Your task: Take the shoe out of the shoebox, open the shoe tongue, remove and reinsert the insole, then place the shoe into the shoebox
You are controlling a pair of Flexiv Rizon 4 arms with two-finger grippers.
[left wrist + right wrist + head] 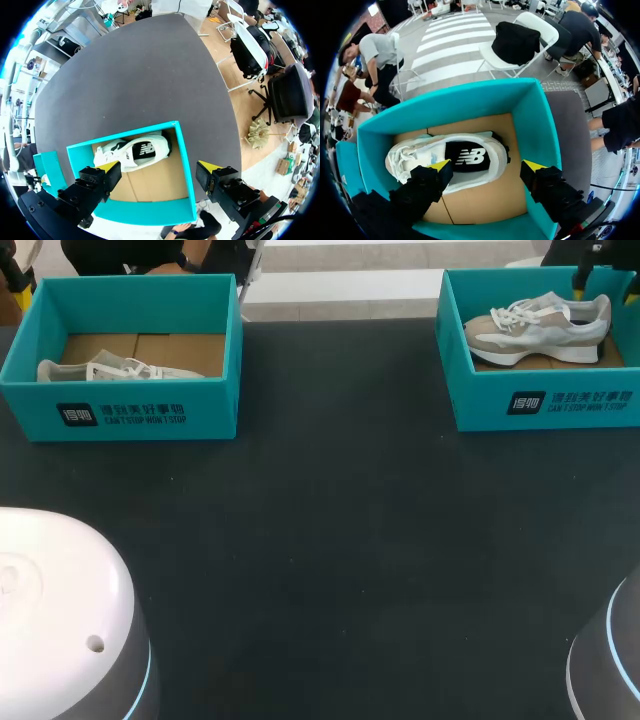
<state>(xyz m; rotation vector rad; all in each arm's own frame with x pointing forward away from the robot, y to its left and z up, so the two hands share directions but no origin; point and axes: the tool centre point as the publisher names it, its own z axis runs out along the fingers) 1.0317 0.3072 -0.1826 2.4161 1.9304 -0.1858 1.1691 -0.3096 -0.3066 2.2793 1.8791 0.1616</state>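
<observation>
Two teal shoeboxes stand at the table's far edge. The left box (120, 420) holds a white and grey shoe (120, 370) lying low against its front wall. In the right box (540, 405) a beige and white shoe (545, 325) rests on the cardboard floor. My left gripper (161, 167) hangs open above the left box (184, 170), with the shoe (135, 152) just ahead of its fingers. My right gripper (487, 165) is inside the right box (535, 120), fingers wide apart. One fingertip (440, 165) overlaps the shoe (450, 160) and the other stands over the box's teal end wall. In the head view its yellow tip shows at the box's far wall (580, 280).
A dark table mat (330, 540) spreads between and in front of the boxes. My arms' white bases sit at the near left (60, 620) and near right (610, 660) corners.
</observation>
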